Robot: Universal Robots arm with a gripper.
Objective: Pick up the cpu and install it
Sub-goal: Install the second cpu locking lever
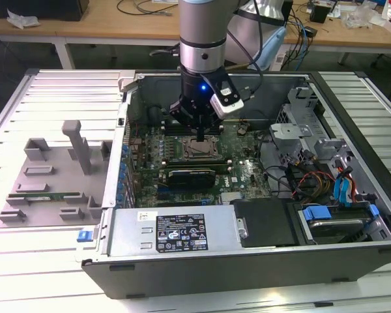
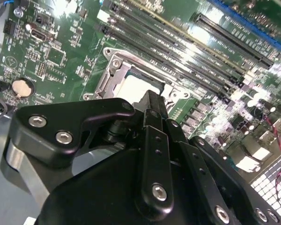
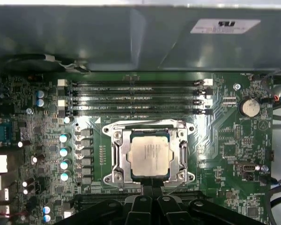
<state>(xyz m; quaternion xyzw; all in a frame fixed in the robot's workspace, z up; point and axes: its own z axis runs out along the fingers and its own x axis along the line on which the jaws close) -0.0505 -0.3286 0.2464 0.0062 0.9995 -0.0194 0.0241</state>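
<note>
tool (image 1: 201, 135) sits low over the socket frame (image 3: 150, 154) inside the pc case (image 1: 260, 261), fingers (image 2: 152, 110) drawn narrow, gripping nothing. cpu (image 3: 150, 154) lies flat in the socket, just past the fingertips, on the motherboard (image 3: 225, 140) beside the ram slots (image 3: 136, 97).
</note>
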